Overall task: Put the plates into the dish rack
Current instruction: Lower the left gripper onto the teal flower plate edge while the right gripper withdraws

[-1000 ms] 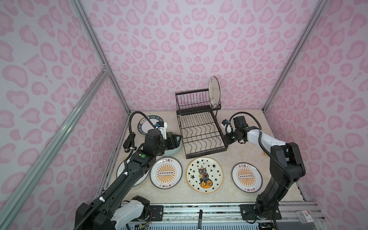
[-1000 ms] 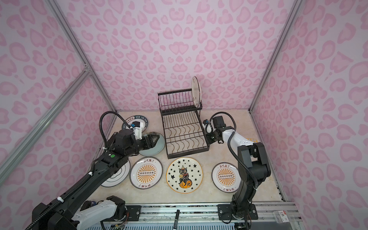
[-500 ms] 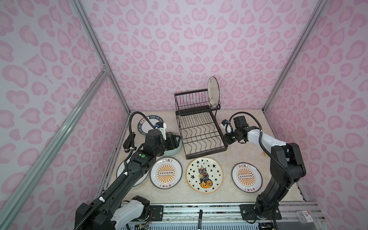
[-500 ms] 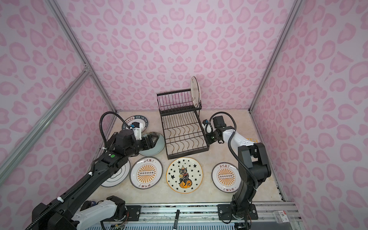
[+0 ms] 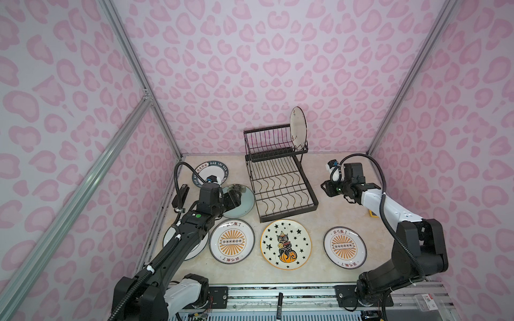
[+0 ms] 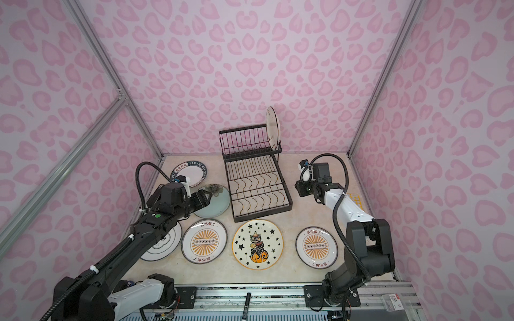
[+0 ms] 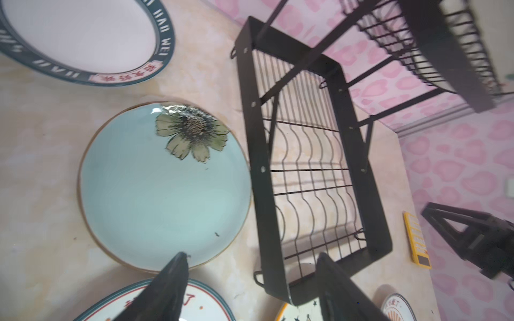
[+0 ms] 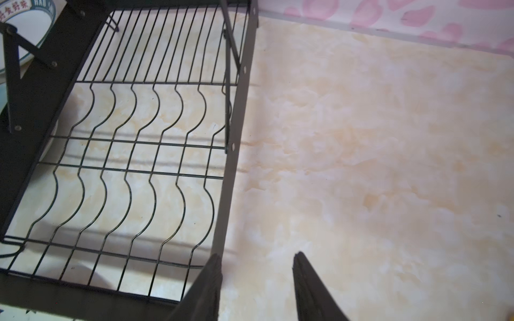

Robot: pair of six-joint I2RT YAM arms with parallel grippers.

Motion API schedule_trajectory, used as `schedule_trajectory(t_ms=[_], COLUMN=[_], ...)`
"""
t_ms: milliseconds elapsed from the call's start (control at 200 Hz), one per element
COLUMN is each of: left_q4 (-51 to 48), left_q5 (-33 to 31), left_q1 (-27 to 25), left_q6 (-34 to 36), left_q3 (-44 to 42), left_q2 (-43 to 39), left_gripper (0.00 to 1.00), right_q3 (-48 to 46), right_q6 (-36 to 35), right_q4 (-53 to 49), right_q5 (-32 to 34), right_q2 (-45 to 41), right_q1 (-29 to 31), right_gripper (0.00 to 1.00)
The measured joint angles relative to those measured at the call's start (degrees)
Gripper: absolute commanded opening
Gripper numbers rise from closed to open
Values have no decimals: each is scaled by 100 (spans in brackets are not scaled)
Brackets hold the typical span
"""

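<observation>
Far left of the dish rack [image 5: 288, 216], the dark-lettered plate [image 5: 204, 167] lies flat near the back wall. A mostly white plate [image 6: 167, 244] sits nearer the front, half hidden under the left arm.

The left claw [image 7: 251, 257] hovers spread and empty over the pale teal flower plate [image 7: 164, 189]. One fingertip is above that plate's rim, and the plate lies just beside the rack's left frame, perhaps touching it. I judge the open stance fits a rim pinch, since a flat plate offers no other hold.

In front of the rack, flat on the surface [image 5: 333, 216], are an orange-sunburst plate [image 5: 231, 241] and the star-and-cat plate [image 5: 285, 244]. A second sunburst plate [image 5: 345, 246] lies to the front right. Their spacing leaves each rim reachable.

Only one white plate [image 5: 298, 127] is loaded, standing on edge at the right end of the rack's upper tier, where the wires keep it upright. The slotted lower tray is bare, so most of the job remains.

Just right of the rack, the right claw [image 8: 257, 257] hangs low with its fingers parted and nothing between them. That spot would probably suit steadying the frame. The yellow calculator [image 7: 417, 239] lies further right.
</observation>
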Motion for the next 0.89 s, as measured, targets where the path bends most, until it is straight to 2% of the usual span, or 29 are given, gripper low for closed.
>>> schedule_trajectory(t_ms=[215, 525, 895], left_q4=[96, 105, 520], left_q5=[420, 841, 1506], left_q1=[844, 1582, 1932], left_q6=[-195, -177, -118], left_q3=[-293, -271, -61], left_q2=[417, 1252, 2455], left_gripper=[74, 70, 56], right_q3=[-815, -1773, -2232], right_q6=[726, 1788, 2251], right_q4=[758, 1709, 1958], right_q5=[192, -503, -835], right_q2=[-678, -1399, -2120], right_q1=[-282, -201, 90], right_gripper=[42, 36, 30])
